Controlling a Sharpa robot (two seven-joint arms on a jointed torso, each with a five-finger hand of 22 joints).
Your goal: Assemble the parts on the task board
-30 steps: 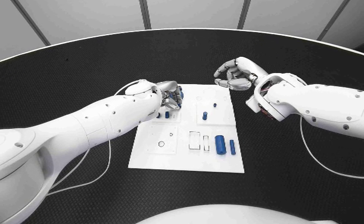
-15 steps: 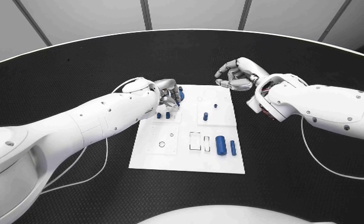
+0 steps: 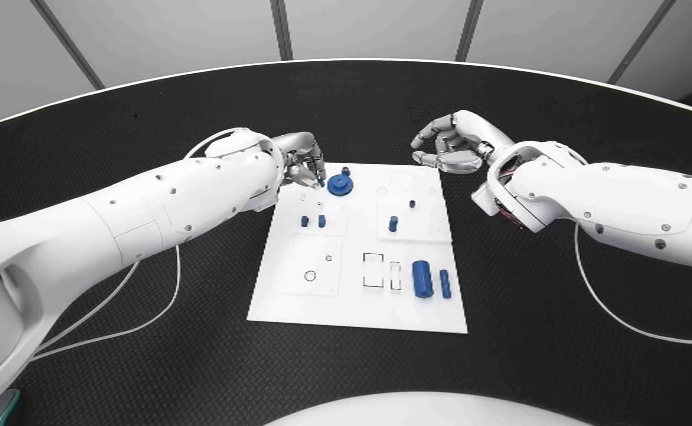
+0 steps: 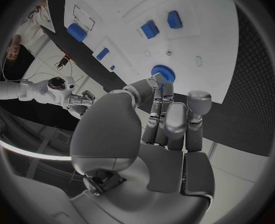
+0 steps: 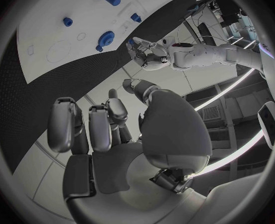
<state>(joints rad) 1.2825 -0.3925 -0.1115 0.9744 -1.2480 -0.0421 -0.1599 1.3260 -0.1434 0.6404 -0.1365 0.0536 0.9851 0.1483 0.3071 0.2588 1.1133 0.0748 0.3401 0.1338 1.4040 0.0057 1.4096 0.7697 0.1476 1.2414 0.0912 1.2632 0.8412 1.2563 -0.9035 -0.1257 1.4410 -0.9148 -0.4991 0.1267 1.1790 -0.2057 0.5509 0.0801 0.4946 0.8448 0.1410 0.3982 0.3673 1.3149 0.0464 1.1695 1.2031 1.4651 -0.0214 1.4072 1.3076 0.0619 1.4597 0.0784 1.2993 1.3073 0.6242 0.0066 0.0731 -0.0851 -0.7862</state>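
The white task board (image 3: pixel 361 316) lies in the middle of the table. A round blue gear (image 3: pixel 340 183) (image 4: pixel 163 74) (image 5: pixel 105 37) sits near the board's far left corner. My left hand (image 3: pixel 299 168) (image 4: pixel 165 119) hovers just left of the gear, holding a small blue part, its fingertips a short way off the gear. Small blue pegs (image 3: pixel 312 220) stand in front of the gear on the near side, and two more (image 3: pixel 391 221) (image 3: pixel 411 203) stand to the right. A thick blue cylinder (image 3: pixel 421 277) and a thin one (image 3: pixel 444 283) lie at the near right. My right hand (image 3: pixel 454 143) (image 5: pixel 106 129) hangs past the far right corner, fingers curled in, empty.
Empty outlined slots (image 3: pixel 372 270) and round holes (image 3: pixel 307 274) mark the board's near half. Black table (image 3: pixel 173 336) surrounds the board. White cables (image 3: pixel 180 286) trail under both arms.
My left hand has moved off the blue gear, which now sits on the board's far left part, and has drawn back to the left. The right hand has stayed still.
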